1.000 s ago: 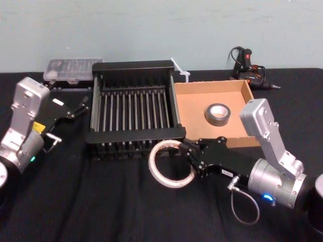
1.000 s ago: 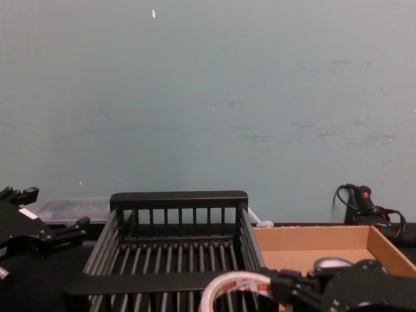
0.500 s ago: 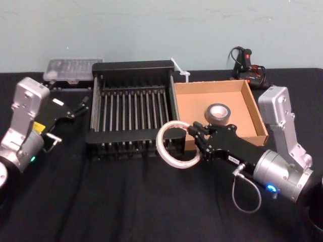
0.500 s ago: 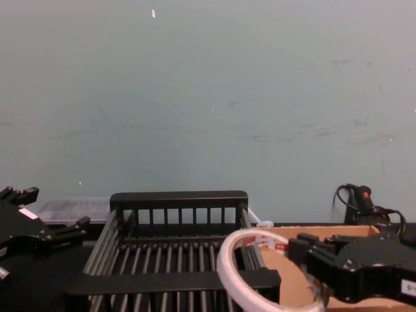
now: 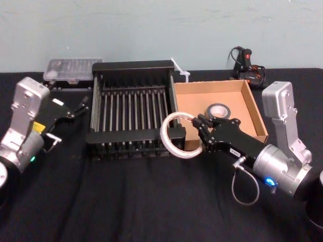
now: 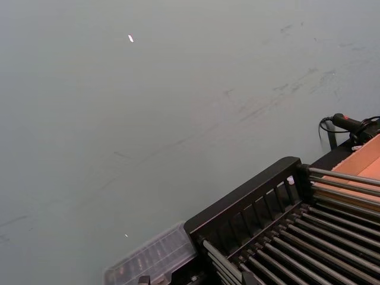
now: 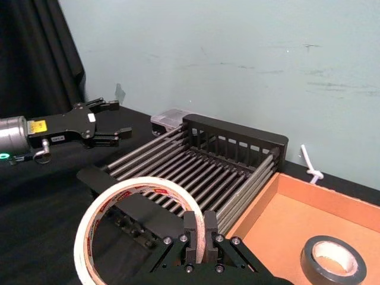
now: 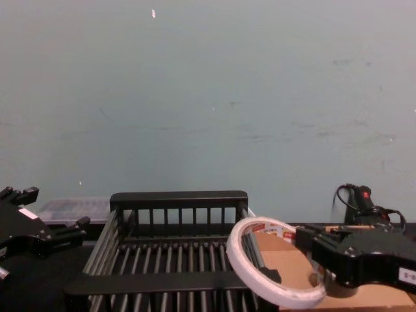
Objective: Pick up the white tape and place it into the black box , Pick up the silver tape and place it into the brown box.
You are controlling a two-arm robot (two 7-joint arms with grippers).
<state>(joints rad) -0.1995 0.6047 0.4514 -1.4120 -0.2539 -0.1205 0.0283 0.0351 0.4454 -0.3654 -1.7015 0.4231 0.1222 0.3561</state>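
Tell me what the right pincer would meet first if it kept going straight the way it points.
Probably the right wall of the black slatted plastic crate: the right pincer, shut on the large thin white tape ring, points left at it. Height is unclear; it might pass over.

Slatted black plastic crate (image 5: 132,110) interior is open from above; its thick near-right rim corner sits right under the large thin white tape ring (image 5: 179,136). Left gripper (image 5: 75,109) is parked clear of the crate's left wall.
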